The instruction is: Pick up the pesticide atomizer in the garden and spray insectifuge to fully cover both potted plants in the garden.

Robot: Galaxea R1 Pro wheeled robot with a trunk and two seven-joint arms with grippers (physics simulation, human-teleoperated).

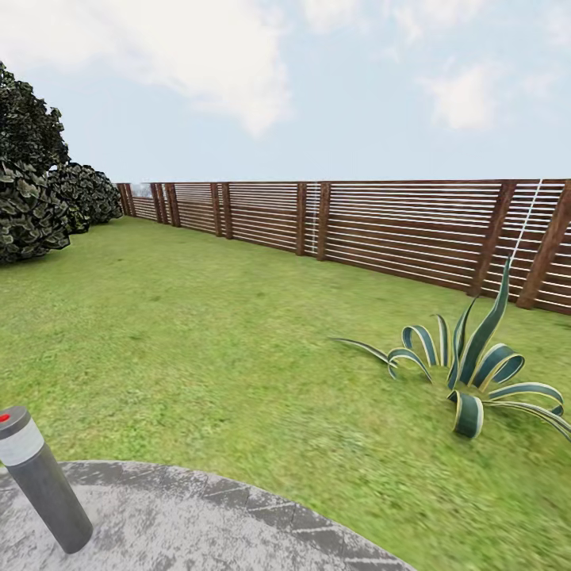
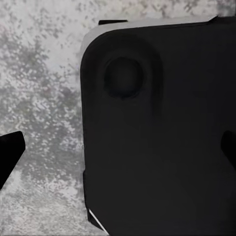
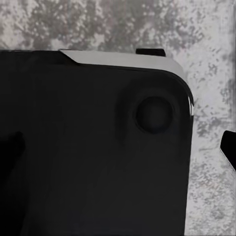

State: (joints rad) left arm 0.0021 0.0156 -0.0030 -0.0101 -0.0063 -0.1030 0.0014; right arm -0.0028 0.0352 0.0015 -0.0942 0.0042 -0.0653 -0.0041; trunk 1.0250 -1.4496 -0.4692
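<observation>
Over the round grey patio (image 1: 198,515), both arms hung tucked low, each wrist camera looking past a dark rounded body panel (image 2: 157,128) of the robot to mottled paving beneath. Black finger edges showed at the margins of the left wrist view (image 2: 9,152) and the right wrist view (image 3: 229,147), set wide apart with nothing seen between them, though how far either gripper stood open could not be told for certain.

At the patio's near edge stood a grey bollard lamp (image 1: 44,480) with a white band and a small red spot on its cap, leaning in the wide-angle head view. Beyond the patio the lawn (image 1: 198,333) ran to a brown slatted fence (image 1: 357,222). A large white-striped agave (image 1: 472,369) grew past the patio's far right edge, near the fence; dark leafy bushes (image 1: 36,190) stood well apart at the far left.

Neither the pesticide atomizer nor the small potted plants appeared in these views, so their position relative to the grippers could not be given. The step in hand was judged to be a search: turning the base and head slowly across the garden, arms kept folded, and telling the slim red-topped bottle from the bollard lamp before reaching.
</observation>
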